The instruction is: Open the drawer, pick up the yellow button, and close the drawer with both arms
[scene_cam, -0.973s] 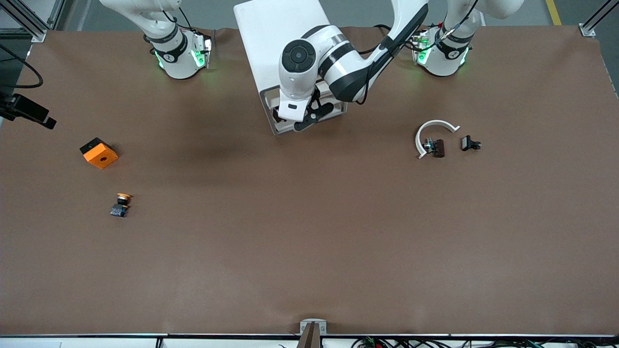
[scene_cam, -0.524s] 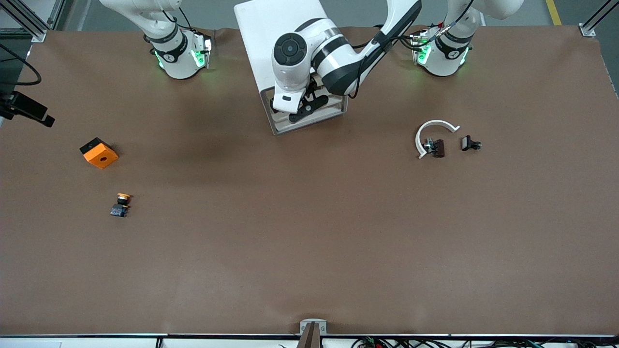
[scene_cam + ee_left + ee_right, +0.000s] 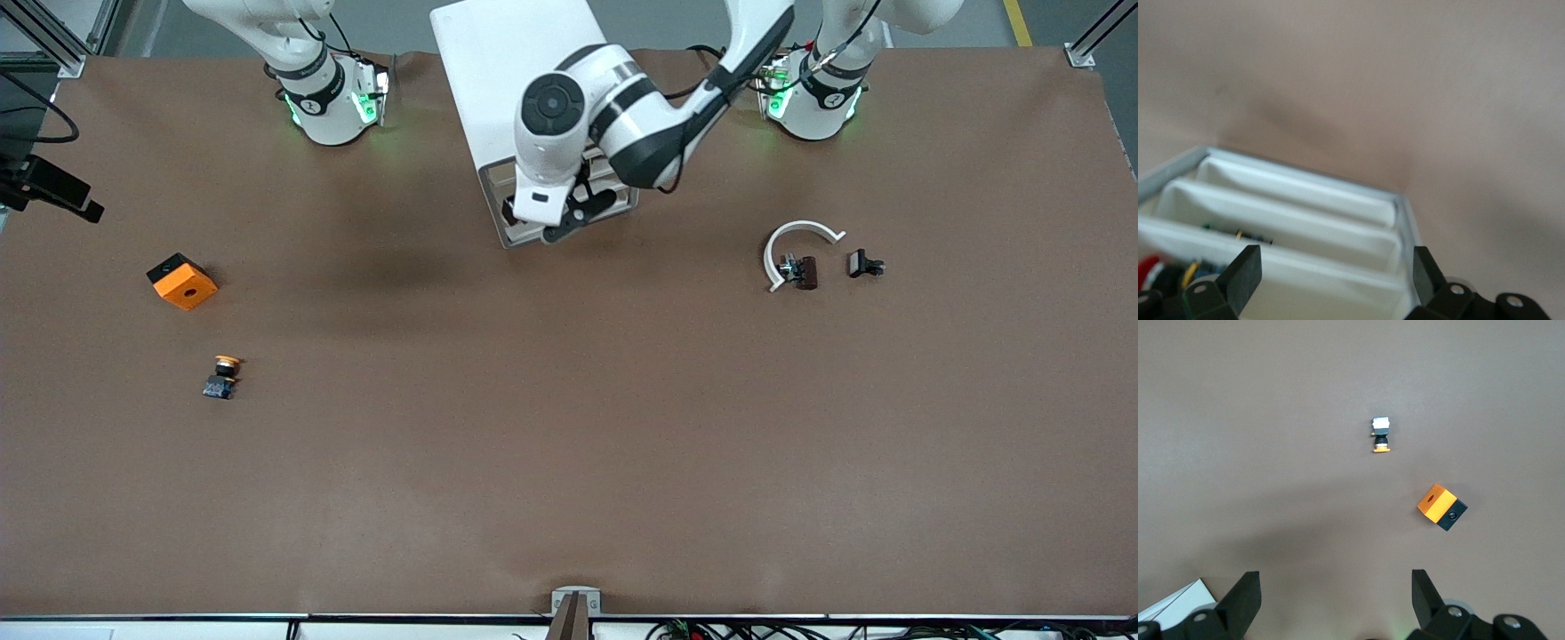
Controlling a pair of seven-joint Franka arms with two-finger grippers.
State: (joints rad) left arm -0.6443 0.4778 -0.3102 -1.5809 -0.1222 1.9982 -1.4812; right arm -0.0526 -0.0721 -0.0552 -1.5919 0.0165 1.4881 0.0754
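Observation:
The white cabinet (image 3: 511, 71) stands between the two arm bases. My left arm reaches over its front, and my left gripper (image 3: 569, 216) hangs just in front of the drawers. In the left wrist view the left gripper (image 3: 1331, 280) is open, its fingers astride the nearest white drawer (image 3: 1305, 280) without touching it. Small coloured parts (image 3: 1238, 235) lie in a tray just below it. The button (image 3: 222, 375) lies on the table toward the right arm's end. My right gripper (image 3: 1331, 600) is open and empty, high over the table, looking down on the button (image 3: 1381, 435).
An orange block with a hole (image 3: 182, 281) lies farther from the front camera than the button. Toward the left arm's end lie a white arc piece (image 3: 796, 238) and two small black parts (image 3: 805, 272) (image 3: 864, 264). The brown table top (image 3: 569, 427) spreads wide.
My left hand drew in toward the cabinet, then came back out to about where it was. The cabinet, the button and the other parts have not moved.

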